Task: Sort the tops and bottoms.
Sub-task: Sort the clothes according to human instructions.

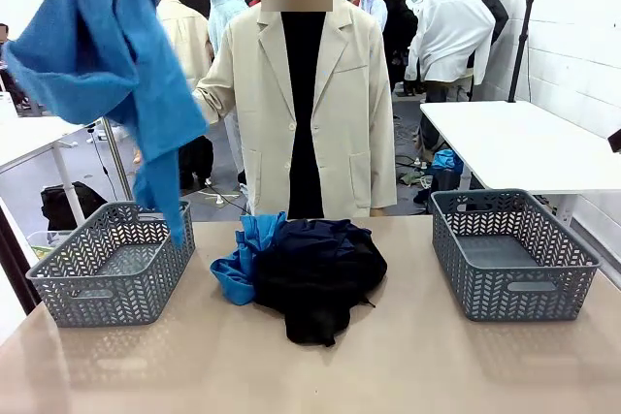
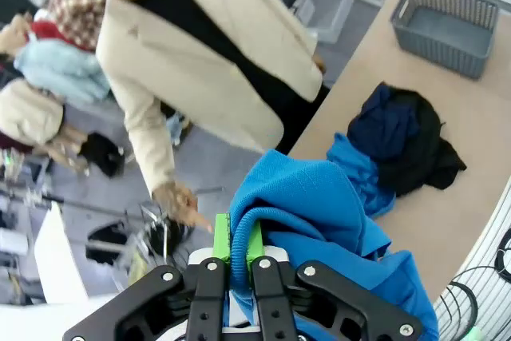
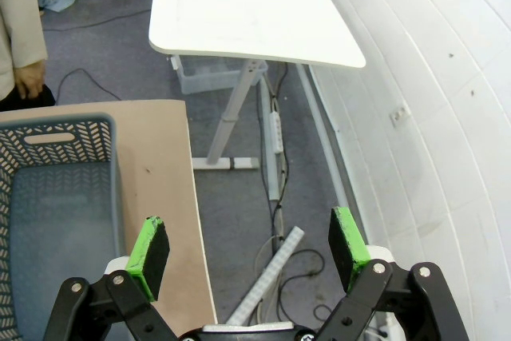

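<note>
Left claw pinches blue garment, partly cropped.

Pile lies between left basket and right basket (garment above left).

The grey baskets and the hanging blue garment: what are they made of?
Left basket and right basket: probably moulded plastic, matte grey; stiff walls pierced in a regular herringbone pattern. Blue garment: soft woven or knit cloth, maybe cotton; it drapes in loose folds without shine.
</note>
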Available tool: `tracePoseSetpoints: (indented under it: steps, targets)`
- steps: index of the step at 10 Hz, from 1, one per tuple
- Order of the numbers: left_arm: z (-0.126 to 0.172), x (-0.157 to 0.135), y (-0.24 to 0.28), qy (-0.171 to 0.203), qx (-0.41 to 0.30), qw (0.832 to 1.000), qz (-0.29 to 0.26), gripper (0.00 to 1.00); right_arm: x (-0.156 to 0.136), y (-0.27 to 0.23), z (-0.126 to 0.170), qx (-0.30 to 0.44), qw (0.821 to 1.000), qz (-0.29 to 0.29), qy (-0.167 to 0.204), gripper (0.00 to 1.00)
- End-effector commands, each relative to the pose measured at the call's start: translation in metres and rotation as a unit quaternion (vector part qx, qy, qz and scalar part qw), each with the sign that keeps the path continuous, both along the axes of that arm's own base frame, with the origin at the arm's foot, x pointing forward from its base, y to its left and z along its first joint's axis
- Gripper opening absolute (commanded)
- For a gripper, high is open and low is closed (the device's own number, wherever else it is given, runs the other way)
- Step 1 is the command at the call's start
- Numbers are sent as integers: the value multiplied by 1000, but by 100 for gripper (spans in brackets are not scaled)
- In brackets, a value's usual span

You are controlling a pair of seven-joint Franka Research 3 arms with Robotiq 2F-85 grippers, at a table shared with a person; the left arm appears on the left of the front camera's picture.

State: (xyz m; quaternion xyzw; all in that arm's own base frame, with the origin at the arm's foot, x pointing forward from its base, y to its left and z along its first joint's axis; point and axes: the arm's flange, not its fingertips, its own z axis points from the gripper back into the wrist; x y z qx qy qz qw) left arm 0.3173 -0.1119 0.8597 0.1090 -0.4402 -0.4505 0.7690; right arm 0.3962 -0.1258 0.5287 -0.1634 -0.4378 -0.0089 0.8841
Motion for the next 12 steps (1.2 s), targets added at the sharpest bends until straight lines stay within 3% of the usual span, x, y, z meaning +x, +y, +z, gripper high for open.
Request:
tracePoseSetpoints:
  steps: [1,3,4,7,10,12]
  targets:
    - [-14,-18,28,-1,-10,998,57,0,1,2,-1,-8,1000,5,4,100]
    - [-28,-11,44,-1,-36,994,106,0,1,2,-1,-8,1000,5,4,100]
    - [-17,-9,39,10,-10,999,49,0,1,2,-1,-8,1000,5,4,100]
    - [-25,-9,45,17,-19,998,63,0,1,2,-1,-8,1000,5,4,100]
    - [-23,28,73,11,15,995,93,0,1,2,-1,-8,1000,5,4,100]
    - [-30,57,107,58,-46,992,99,0,1,2,-1,-8,1000,5,4,100]
